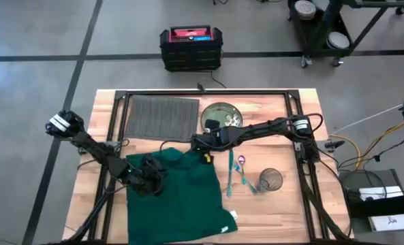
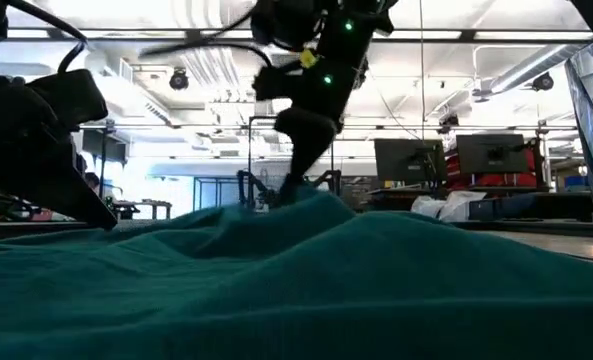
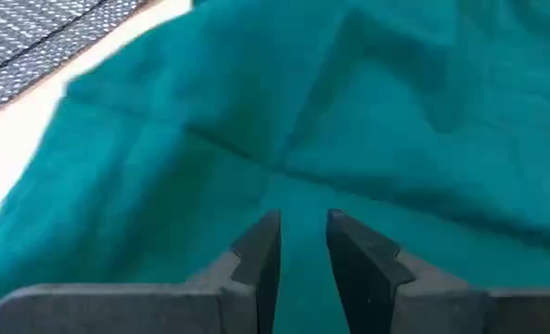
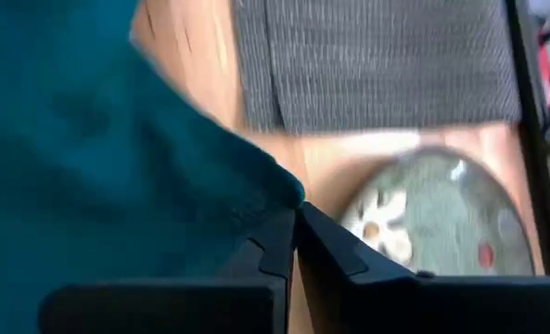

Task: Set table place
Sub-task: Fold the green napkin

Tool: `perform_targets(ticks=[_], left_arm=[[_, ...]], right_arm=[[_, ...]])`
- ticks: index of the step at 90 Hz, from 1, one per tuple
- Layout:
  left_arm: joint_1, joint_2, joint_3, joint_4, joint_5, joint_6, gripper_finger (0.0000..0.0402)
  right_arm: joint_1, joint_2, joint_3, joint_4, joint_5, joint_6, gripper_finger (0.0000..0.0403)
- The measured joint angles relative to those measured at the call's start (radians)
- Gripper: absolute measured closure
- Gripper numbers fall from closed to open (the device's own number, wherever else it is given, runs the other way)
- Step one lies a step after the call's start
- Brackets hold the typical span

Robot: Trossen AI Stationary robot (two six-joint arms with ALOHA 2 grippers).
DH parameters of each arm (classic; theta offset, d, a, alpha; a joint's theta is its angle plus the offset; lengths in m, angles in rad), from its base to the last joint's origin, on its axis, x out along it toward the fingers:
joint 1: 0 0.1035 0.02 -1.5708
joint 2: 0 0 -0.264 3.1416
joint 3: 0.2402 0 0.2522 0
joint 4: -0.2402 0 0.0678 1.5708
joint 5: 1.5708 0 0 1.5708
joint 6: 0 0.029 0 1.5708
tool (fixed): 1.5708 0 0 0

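The green cloth (image 1: 181, 187) looks light and limp, best taken at an edge. The right gripper (image 4: 296, 223) pinches its twelve-o'clock edge with jaws closed; the left gripper (image 3: 303, 243) hovers at its nine-o'clock side, jaws slightly apart, empty.

Dark green cloth napkin (image 1: 181, 190) spread over near-middle of tabletop, rumpled, one corner lifted into peak (image 2: 311, 200). Round patterned plate (image 1: 222, 117) toward far edge, pale flower shapes on it (image 4: 386, 227). Three pieces of blue-handled cutlery (image 1: 237, 173) lying beside cloth's edge. Dark wire-mesh cup (image 1: 271, 180) next to cutlery. Black crate with red top (image 1: 191, 47) on grey floor beyond. Black cart with round objects (image 1: 324, 27) farther off. Monitors (image 2: 446, 160) in room behind.
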State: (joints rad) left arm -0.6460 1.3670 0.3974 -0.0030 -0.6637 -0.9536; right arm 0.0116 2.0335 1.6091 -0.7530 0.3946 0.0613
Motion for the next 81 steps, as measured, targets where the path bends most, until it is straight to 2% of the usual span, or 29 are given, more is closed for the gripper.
perform_targets(ticks=[27,41,48,53,59,70,75,81], left_arm=[[0.000,0.000,0.000,-0.005,0.003,0.003,0.0325],[0.000,0.000,0.000,-0.005,0.007,0.003,0.0325],[0.000,-0.006,0.000,-0.008,0.045,0.013,0.0325],[0.002,-0.019,0.006,-0.020,0.088,0.023,0.0325],[0.002,-0.044,0.037,-0.067,0.132,0.030,0.0325],[0.002,-0.090,0.117,-0.179,0.136,0.034,0.0325],[0.003,-0.096,0.137,-0.204,0.134,0.044,0.0325],[0.002,-0.097,0.147,-0.199,0.134,0.066,0.0325]], right_arm=[[-0.032,0.000,-0.002,-0.078,-0.002,0.131,0.0394],[-0.036,-0.001,-0.004,-0.081,-0.001,0.165,0.0355],[-0.037,-0.001,0.002,-0.084,-0.010,0.167,0.0326],[-0.038,-0.006,0.011,-0.081,-0.059,0.166,0.0305],[-0.037,-0.018,0.018,-0.070,-0.164,0.153,0.0282],[-0.020,-0.022,0.013,0.047,-0.386,0.088,0.0246],[-0.011,-0.008,0.007,0.109,-0.430,0.030,0.0233],[-0.003,0.021,0.007,0.177,-0.435,-0.019,0.0223]])
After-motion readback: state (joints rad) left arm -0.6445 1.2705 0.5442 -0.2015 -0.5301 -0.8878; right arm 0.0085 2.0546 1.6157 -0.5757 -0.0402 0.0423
